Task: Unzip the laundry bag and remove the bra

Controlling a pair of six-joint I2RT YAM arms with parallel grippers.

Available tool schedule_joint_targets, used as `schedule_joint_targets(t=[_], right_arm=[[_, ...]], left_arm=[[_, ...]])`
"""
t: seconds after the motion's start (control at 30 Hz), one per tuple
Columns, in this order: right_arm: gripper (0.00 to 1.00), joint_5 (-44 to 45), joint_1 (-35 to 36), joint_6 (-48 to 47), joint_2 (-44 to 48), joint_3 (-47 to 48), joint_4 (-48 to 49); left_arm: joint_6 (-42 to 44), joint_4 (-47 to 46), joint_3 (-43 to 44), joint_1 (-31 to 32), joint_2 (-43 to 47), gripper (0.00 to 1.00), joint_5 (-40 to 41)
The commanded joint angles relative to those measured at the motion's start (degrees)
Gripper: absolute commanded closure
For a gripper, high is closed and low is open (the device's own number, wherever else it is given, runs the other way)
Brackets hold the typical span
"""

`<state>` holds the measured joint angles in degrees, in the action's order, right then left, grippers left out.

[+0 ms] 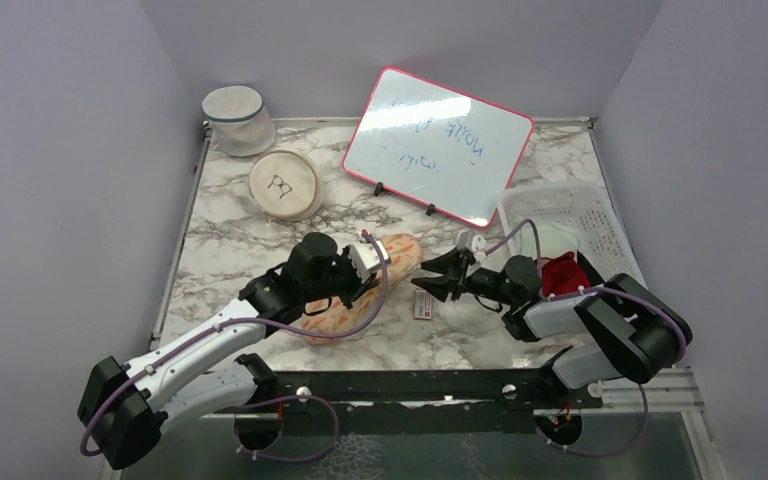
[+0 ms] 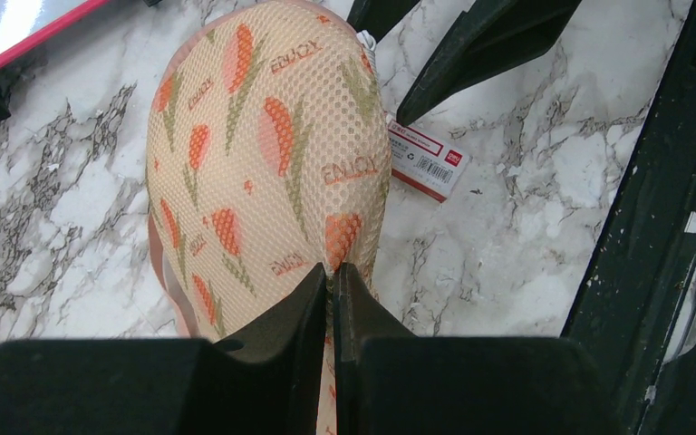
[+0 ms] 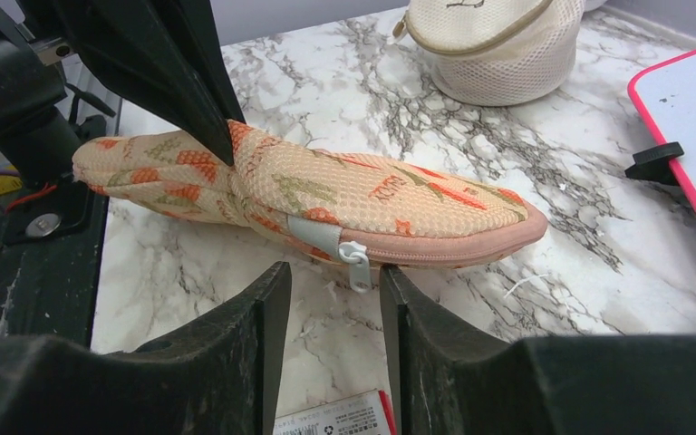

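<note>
The laundry bag (image 1: 392,262) is held up above the marble top as a long mesh pouch with a pink zipper edge (image 3: 471,249). The bra (image 3: 308,186) is inside it; the peach mesh with red and green print is the bag's own. My left gripper (image 2: 333,272) is shut on a fold of the bag's mesh near the bag's middle. My right gripper (image 3: 331,272) is open, well above the table on the bag's zipper side. The white zipper pull (image 3: 358,263) hangs just ahead of the gap between its fingertips, untouched. From the pull rightward the zipper is closed.
A small red-edged label card (image 1: 422,305) lies under the right gripper. A tilted whiteboard (image 1: 438,145) stands behind the bag. A white basket (image 1: 565,225) with a red cloth (image 1: 560,272) is at the right. A round cream mesh bag and a white mesh cylinder (image 1: 238,120) sit back left.
</note>
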<state>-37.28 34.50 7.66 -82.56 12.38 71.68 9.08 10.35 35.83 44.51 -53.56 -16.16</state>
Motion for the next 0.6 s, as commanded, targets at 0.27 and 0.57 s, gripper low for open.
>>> schedule_joint_targets(t=[0.27, 0.57], right_arm=[[0.72, -1.06, 0.04, -0.85, -2.23, 1.1, 2.78], [0.99, 0.98, 0.04, -0.43, -2.77, 3.22, -3.41]], left_arm=[[-0.38, -2.72, -0.32, 0.84, -1.04, 1.0, -3.39], [-0.23, -2.65, -0.65, 0.89, -1.88, 1.0, -2.21]])
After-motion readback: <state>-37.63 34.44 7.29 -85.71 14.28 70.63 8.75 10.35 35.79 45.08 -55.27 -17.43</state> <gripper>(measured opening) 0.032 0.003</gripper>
